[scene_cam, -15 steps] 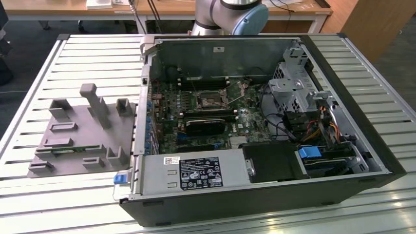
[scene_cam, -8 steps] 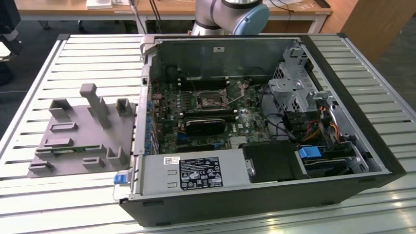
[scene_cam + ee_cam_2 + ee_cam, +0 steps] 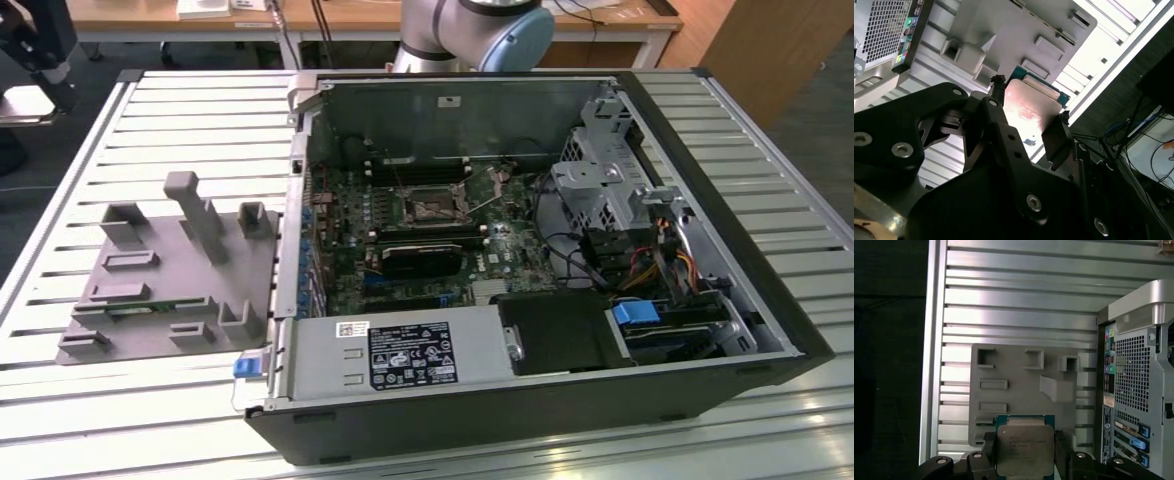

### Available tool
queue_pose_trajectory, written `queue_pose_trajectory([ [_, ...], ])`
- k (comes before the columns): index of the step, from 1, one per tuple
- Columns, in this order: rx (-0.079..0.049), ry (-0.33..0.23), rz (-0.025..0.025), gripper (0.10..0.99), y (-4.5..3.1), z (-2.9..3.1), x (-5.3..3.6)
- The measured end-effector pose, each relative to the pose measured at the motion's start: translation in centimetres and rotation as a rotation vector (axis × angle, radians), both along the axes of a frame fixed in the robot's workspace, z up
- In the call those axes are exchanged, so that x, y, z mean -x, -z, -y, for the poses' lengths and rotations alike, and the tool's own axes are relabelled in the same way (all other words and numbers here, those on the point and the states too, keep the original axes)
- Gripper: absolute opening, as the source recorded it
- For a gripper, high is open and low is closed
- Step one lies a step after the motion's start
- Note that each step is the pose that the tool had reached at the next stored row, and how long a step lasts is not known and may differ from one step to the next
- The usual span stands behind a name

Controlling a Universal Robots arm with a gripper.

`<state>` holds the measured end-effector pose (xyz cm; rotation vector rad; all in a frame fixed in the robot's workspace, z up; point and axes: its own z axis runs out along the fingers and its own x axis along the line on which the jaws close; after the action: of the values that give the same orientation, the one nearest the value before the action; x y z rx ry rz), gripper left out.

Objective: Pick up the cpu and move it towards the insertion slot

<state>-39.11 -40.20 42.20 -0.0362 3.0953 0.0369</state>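
Open computer case (image 3: 441, 120) on slatted metal table (image 3: 200, 120), grey fixture plate (image 3: 160, 290) just beside it, power supply (image 3: 387, 355) inside

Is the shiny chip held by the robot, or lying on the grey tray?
Held. In the first wrist view the end effector grips the cpu by two opposite edges, clear of the grey fixture.

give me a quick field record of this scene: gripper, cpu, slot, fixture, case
gripper: shut on the cpu, a finger on each of two opposite edges
cpu: held in the air over the fixture, silver top facing the first wrist camera
slot: on the board inside the case, metal frame, dark centre
fixture: grey, flat on the table, beside the case on the exterior view's left
case: lying on its side, open on top
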Motion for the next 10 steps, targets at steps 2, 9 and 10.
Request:
queue_pose_trajectory([
  [2, 0.000, 0.000, -0.0005, 0.541, 0.00, 0.00, -0.58],
  [9, 0.000, 0.000, -0.0018, 0.541, -0.01, 0.00, -2.60],
  [10, 0.000, 0.000, -0.0020, 0.541, 0.00, 0.00, -2.90],
])
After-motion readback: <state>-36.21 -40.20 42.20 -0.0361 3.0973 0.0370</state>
